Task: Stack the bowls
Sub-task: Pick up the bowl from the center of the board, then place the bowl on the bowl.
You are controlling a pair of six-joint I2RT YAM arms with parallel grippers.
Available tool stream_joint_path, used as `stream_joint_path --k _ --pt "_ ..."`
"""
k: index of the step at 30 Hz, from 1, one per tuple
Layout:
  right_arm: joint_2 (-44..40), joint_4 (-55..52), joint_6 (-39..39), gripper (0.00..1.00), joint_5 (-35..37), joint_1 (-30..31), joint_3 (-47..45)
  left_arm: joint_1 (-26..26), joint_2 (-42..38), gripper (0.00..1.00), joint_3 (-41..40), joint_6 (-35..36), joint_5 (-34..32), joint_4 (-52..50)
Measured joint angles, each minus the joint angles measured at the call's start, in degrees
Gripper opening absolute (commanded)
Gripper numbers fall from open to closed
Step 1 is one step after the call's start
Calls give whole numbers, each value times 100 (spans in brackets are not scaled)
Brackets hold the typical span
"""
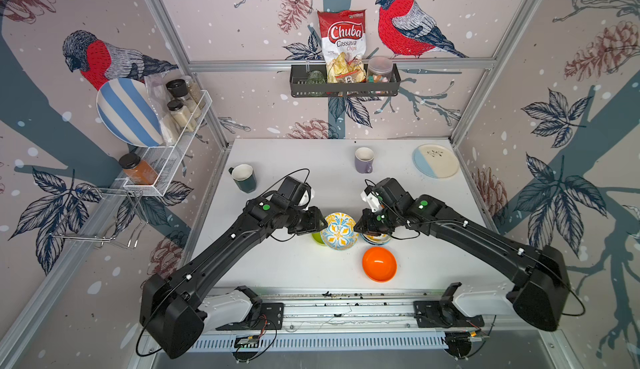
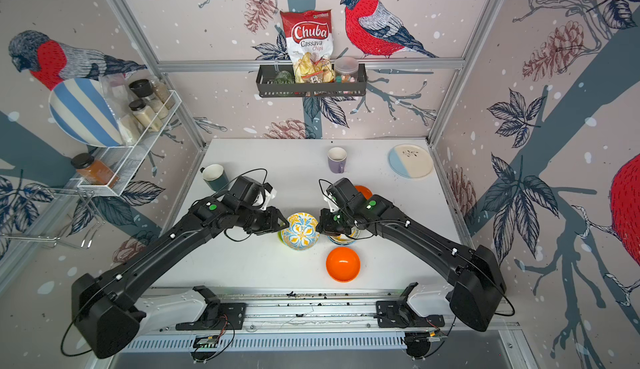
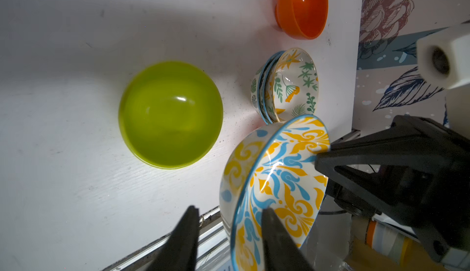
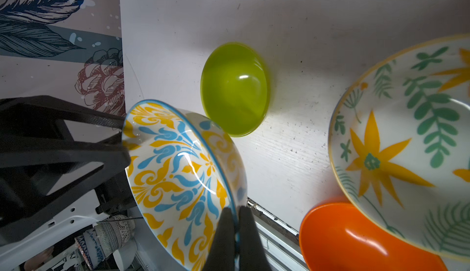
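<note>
A yellow-and-blue floral bowl (image 1: 339, 230) (image 2: 300, 230) hangs tilted above the table between both arms. My right gripper (image 4: 235, 208) (image 1: 358, 227) is shut on its rim. My left gripper (image 3: 230, 208) (image 1: 323, 223) is open, one finger on each side of the opposite rim with a gap showing. Below sits a lime green bowl (image 3: 170, 114) (image 1: 318, 239). A stack of leaf-patterned bowls (image 3: 292, 84) (image 4: 407, 142) stands under the right arm. An orange bowl (image 1: 379, 264) (image 4: 356, 239) lies nearer the front. Another orange bowl (image 2: 363, 190) peeks from behind the right wrist.
A dark green mug (image 1: 244, 176) stands at the back left, a purple mug (image 1: 363, 159) at the back middle, and a cream-and-blue plate (image 1: 435, 161) at the back right. A metal rail (image 1: 346, 306) runs along the table's front edge. Wire shelves hang on the walls.
</note>
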Motion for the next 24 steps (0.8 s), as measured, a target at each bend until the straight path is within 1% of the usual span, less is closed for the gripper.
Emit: stream_joint_path --k 1,2,7,9,12,16,24 --pt "-7 13 0 0 -26 -20 0 2 -114 94 17 0 -114 -17" --pt "-11 15 2 0 -46 -46 2 13 -256 95 37 0 -262 -35" --pt "-68 -2 0 0 -164 -299 79 262 -863 94 103 0 -881 -175" --pt "-105 -2 -2 0 -227 -481 133 446 -1091 94 61 -2 -951 -282" --pt "-210 -35 -37 0 -343 -874 160 730 -1401 94 -35 28 -1132 -424" --pt "-407 -236 -170 0 -417 -1552 160 1021 -1744 93 -68 201 -1438 -721" --pt "-789 -566 -461 0 -490 -2540 -149 1156 -1939 92 -420 302 -1746 -933"
